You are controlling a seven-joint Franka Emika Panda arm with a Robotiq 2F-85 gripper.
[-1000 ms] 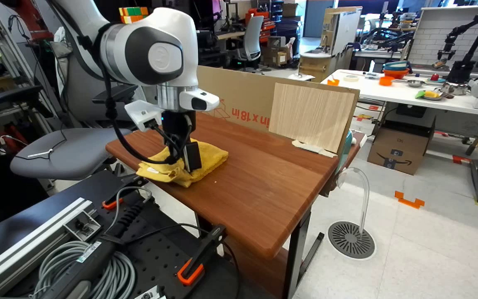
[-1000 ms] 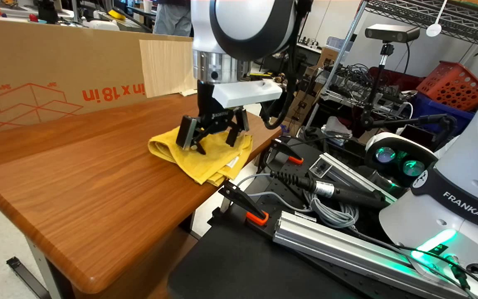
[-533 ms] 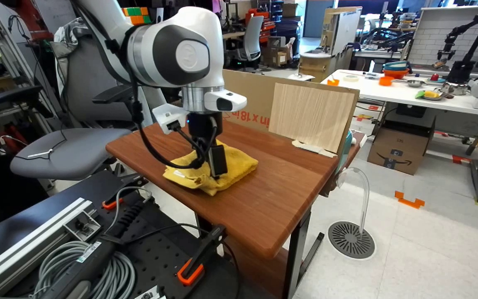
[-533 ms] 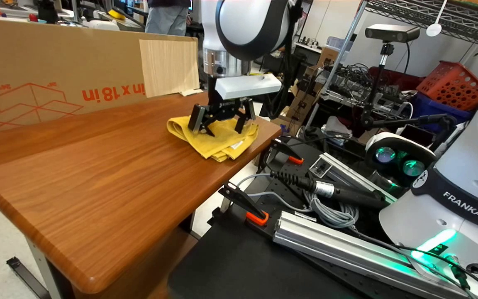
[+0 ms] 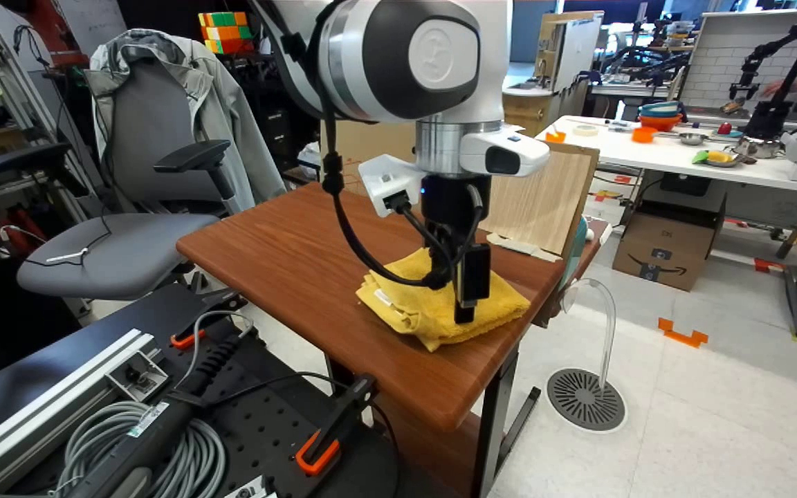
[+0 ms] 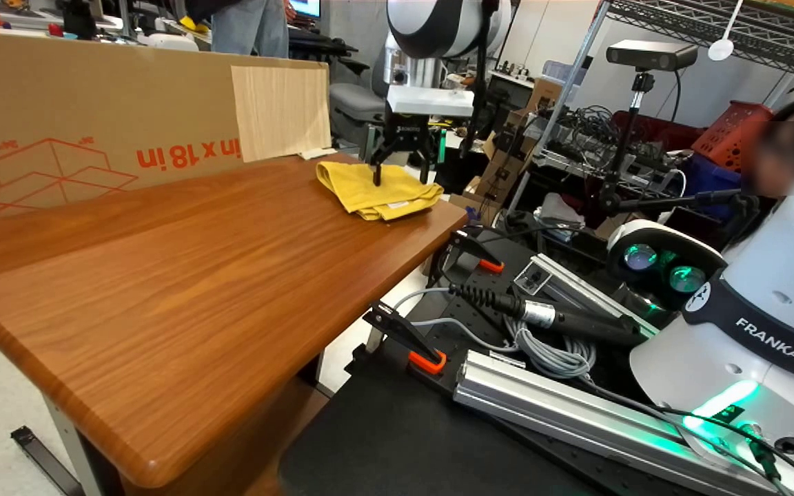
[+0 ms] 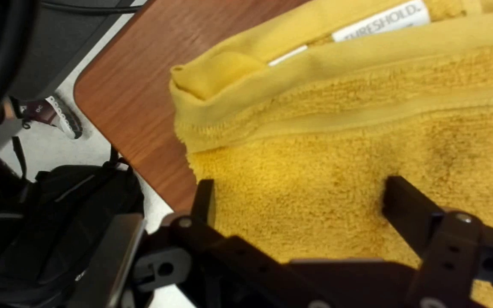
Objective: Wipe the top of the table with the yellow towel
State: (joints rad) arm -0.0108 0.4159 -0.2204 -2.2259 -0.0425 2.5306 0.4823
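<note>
The yellow towel (image 5: 398,297) lies folded on the brown wooden table (image 5: 288,242), close to one end. It also shows in an exterior view (image 6: 349,189) and fills much of the wrist view (image 7: 289,171), where its white label shows. My gripper (image 5: 465,315) points down at the towel; it also shows in an exterior view (image 6: 401,179). In the wrist view my gripper (image 7: 301,186) has its two black fingers wide apart, with flat towel between them and nothing pinched. The fingertips appear to press on the towel's top. In an exterior view one finger is hidden.
A cardboard wall (image 6: 94,124) with a light wood panel (image 6: 283,110) stands along one long table side. Black clamps with orange parts (image 5: 317,453) and coiled cable (image 5: 142,449) lie on the black robot bench. A backpack (image 7: 66,226) is on the floor beyond the table edge.
The gripper and the towel under it have moved together along the table toward the end near the wood panel. The fingers stay apart. A person has come into view behind the robot base.
</note>
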